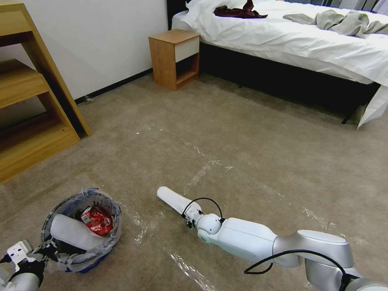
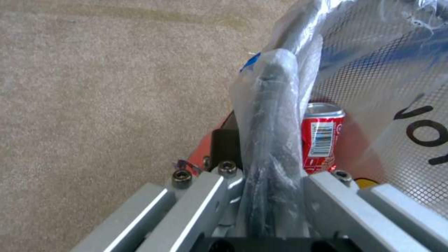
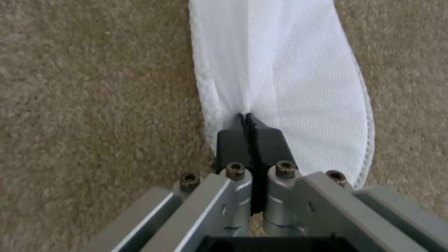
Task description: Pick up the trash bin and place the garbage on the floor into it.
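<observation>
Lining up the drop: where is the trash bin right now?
In the head view the trash bin is low on the robot's left, its rim clamped by the left gripper, with the insole held by the right gripper just to its right.

Taped beige carpet floor bears a white insole.

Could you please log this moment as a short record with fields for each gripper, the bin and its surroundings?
left gripper: shut on the trash bin rim, lower left of the head view
right gripper: shut on a white insole over the carpet
bin contents: red soda can, another white insole
surroundings: nightstand, bed, wooden shelf
</observation>
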Robot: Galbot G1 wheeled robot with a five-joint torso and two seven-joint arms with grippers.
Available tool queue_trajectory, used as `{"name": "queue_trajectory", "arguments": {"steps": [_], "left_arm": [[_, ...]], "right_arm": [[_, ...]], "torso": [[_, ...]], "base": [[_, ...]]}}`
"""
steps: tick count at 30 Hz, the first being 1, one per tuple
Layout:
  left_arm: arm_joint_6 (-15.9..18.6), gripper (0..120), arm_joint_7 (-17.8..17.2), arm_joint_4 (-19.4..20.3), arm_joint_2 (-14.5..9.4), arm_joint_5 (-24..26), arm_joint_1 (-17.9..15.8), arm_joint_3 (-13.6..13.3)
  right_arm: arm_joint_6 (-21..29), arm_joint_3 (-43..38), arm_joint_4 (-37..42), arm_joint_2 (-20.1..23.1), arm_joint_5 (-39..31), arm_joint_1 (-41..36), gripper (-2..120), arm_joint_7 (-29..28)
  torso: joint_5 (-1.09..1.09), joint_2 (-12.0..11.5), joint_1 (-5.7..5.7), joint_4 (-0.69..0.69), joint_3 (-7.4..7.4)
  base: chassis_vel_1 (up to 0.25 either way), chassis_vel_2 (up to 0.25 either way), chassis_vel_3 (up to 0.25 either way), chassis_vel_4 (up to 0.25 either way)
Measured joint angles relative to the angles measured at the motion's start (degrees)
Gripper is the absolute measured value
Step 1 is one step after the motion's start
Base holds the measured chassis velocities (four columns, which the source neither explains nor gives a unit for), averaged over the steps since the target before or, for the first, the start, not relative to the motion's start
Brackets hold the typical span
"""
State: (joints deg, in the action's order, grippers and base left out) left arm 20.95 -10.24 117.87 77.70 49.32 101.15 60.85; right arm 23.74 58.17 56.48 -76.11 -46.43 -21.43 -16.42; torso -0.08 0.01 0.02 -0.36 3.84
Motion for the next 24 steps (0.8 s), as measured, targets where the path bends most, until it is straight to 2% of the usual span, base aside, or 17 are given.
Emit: {"name": "queue_trajectory", "arguments": {"steps": [11,15,19,24], "left_arm": [[-0.12,1,-0.08,-0.15,0.13,-0.43,0.01,-0.35],[-0.12,1,-0.14,-0.15,0.13,-0.61,-0.07,-0.42],[-0.07,1,-0.33,-0.08,0.07,-0.78,-0.46,-0.72],[-0.02,1,-0.46,0.07,0.12,-0.93,-0.65,-1.01]], "right_arm": [[-0.84,-0.55,1.39,0.81,-0.43,-0.56,0,-0.01],[-0.96,-0.52,6.55,3.32,-3.24,-0.22,0,-0.76],[-0.88,-1.78,15.77,8.49,-6.82,0.86,0,-3.36],[-1.87,-3.35,19.35,11.59,-7.39,0.80,0,-4.56]], "torso": [[0.00,0.00,0.00,0.00,0.02],[0.01,-0.02,0.00,0.01,0.04],[0.01,-0.02,0.00,0.01,0.03],[0.01,-0.02,0.00,-0.01,0.02]], "base": [[0.000,0.000,0.000,0.000],[0.000,0.000,0.000,0.000],[0.000,0.000,0.000,0.000],[0.000,0.000,0.000,0.000]]}}
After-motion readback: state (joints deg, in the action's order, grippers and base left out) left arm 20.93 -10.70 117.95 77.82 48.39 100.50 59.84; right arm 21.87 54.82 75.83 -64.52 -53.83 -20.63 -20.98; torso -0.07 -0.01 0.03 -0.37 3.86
